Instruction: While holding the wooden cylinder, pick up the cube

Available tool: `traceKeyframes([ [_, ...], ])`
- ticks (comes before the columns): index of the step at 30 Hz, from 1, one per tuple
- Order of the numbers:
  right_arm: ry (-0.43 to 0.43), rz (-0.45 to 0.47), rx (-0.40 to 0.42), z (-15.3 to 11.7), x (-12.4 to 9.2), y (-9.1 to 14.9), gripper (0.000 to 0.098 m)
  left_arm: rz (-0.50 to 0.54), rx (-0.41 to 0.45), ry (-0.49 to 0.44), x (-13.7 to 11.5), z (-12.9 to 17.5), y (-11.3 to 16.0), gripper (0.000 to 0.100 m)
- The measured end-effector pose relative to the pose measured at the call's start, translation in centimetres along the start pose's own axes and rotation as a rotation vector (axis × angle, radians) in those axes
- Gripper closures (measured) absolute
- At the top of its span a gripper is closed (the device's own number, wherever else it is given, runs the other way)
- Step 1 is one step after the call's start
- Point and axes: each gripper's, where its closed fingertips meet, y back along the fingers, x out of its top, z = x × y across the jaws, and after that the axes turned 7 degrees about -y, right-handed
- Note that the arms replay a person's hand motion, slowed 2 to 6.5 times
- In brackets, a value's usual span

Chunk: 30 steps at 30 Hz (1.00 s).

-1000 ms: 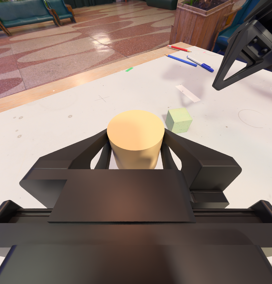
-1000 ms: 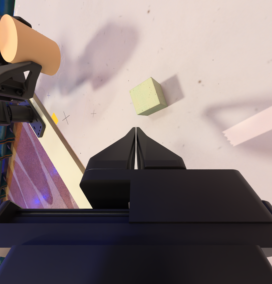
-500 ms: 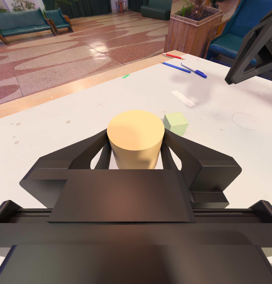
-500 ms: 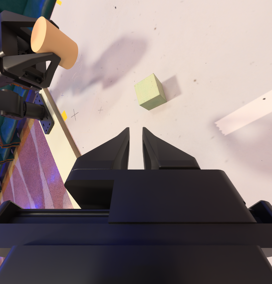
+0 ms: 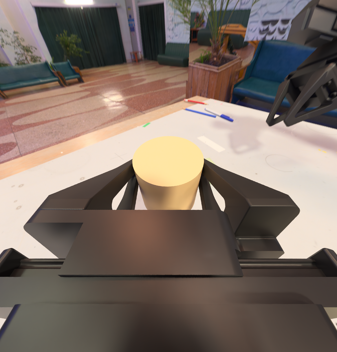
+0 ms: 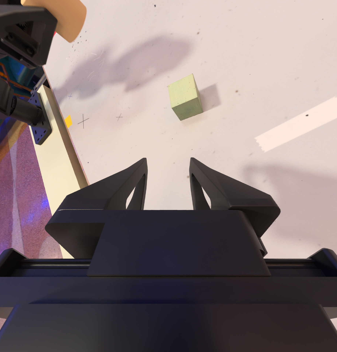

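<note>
My left gripper (image 5: 167, 163) is shut on the tan wooden cylinder (image 5: 167, 171) and holds it above the white table (image 5: 87, 171). The pale green cube (image 6: 184, 97) sits on the table. In the left wrist view only a green sliver of it (image 5: 208, 160) shows behind the cylinder. My right gripper (image 6: 168, 159) is open and empty, hovering above the table with the cube ahead of its fingertips and slightly right. It also shows at the upper right of the left wrist view (image 5: 278, 122). The held cylinder (image 6: 72, 19) appears at the top left of the right wrist view.
A strip of white tape (image 6: 297, 125) lies right of the cube. Blue pens (image 5: 219, 115) and a red pencil (image 5: 195, 102) lie near the far table edge. The table's wooden edge (image 6: 64, 152) runs along the left of the right wrist view. A wooden planter (image 5: 211, 80) stands beyond the table.
My right gripper has opened from shut to partly open. My left gripper has risen and tilted up with the cylinder, so the cube has slid behind it in that view.
</note>
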Motion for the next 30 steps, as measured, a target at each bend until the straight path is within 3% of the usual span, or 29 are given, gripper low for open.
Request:
traceKeyframes([
  [7,0.084,0.038,0.000,-0.7,-1.3,0.7,0.0484,0.183,0.014,0.029,3.0,-1.1,2.1,0.049],
  [11,0.126,0.039,-0.011,-0.9,-2.0,0.7,0.0444,0.232,0.038,0.046,3.6,-1.9,3.0,0.049],
  [20,0.188,-0.009,-0.061,-0.5,-3.1,0.3,0.0304,0.189,0.050,0.053,2.5,-2.2,2.8,0.049],
  [30,0.292,-0.079,-0.167,-0.2,-2.2,-0.6,0.0047,0.135,0.013,0.009,1.9,-0.9,1.7,0.049],
])
